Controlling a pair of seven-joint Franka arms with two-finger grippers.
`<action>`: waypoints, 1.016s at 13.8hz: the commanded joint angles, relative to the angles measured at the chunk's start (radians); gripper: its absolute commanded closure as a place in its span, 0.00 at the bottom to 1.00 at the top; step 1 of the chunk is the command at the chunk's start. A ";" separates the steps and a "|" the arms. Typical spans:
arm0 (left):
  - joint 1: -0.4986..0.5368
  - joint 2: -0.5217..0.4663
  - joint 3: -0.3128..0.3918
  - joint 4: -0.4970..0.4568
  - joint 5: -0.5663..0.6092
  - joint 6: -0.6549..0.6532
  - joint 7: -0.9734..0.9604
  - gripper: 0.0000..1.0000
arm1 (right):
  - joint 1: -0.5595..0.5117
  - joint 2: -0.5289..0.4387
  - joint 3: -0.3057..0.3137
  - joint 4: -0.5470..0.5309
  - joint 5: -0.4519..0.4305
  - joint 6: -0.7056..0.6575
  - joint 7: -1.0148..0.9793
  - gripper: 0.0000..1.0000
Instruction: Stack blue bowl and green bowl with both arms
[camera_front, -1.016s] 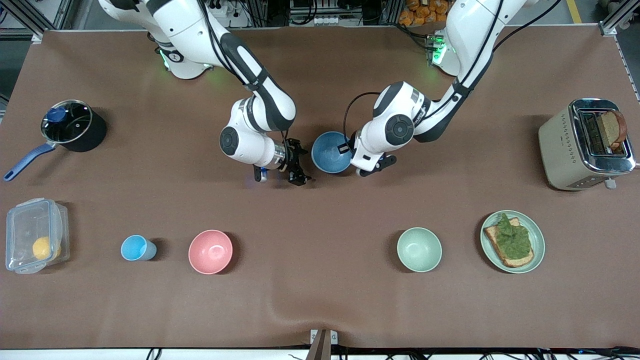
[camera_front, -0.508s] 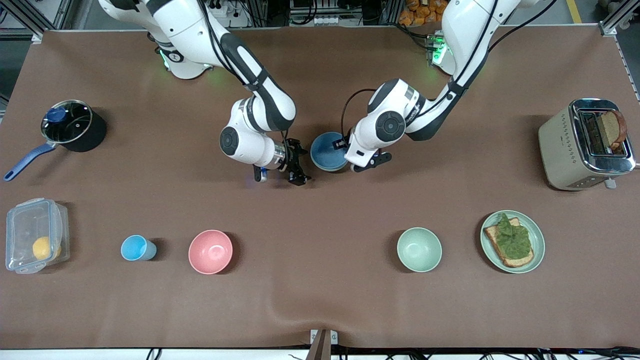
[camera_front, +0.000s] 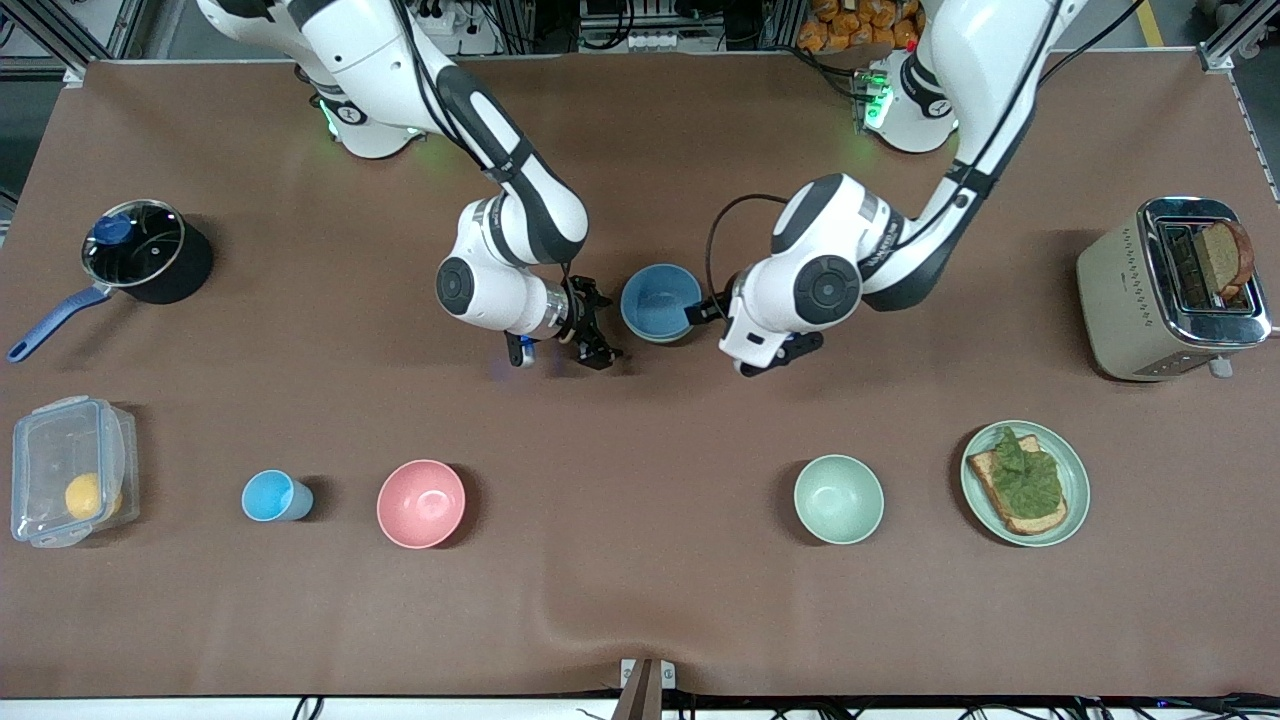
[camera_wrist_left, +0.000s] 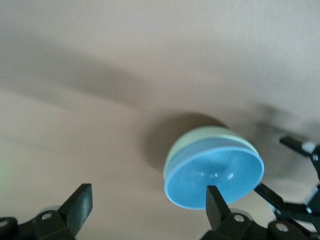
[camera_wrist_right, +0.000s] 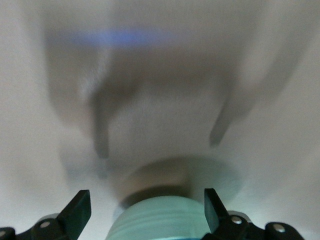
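Observation:
The blue bowl (camera_front: 660, 302) stands mid-table, nested in the green bowl (camera_wrist_left: 200, 135). In the front view the blue bowl hides the green one. In the left wrist view the pair shows as a blue bowl (camera_wrist_left: 215, 175) with a pale green rim around it. My left gripper (camera_front: 704, 314) is open and empty just off the stack toward the left arm's end; the stack lies beside one finger (camera_wrist_left: 216, 200). My right gripper (camera_front: 592, 337) is open beside the stack toward the right arm's end. The green bowl's outer wall (camera_wrist_right: 160, 220) lies between its spread fingers, with a gap at only one finger.
Nearer the front camera stand a paler mint bowl (camera_front: 838, 498), a pink bowl (camera_front: 421, 503), a light-blue cup (camera_front: 272, 496) and a green plate (camera_front: 1078, 470) with toast. A toaster (camera_front: 1170, 290) is at the left arm's end. A pot (camera_front: 140, 255) and a plastic box (camera_front: 68, 470) are at the right arm's end.
The left gripper set the blue bowl down into the green bowl, let go and drew back toward the left arm's end. The right arm has barely moved.

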 joint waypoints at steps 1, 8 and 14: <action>0.028 -0.046 0.003 0.049 0.109 -0.071 -0.028 0.00 | -0.019 -0.065 -0.061 -0.010 -0.108 -0.162 -0.023 0.00; 0.189 -0.034 0.003 0.254 0.355 -0.126 0.152 0.00 | -0.019 -0.183 -0.205 -0.002 -0.433 -0.502 -0.053 0.00; 0.397 -0.005 0.026 0.356 0.370 -0.076 0.600 0.00 | -0.033 -0.307 -0.321 0.022 -0.678 -0.731 -0.297 0.00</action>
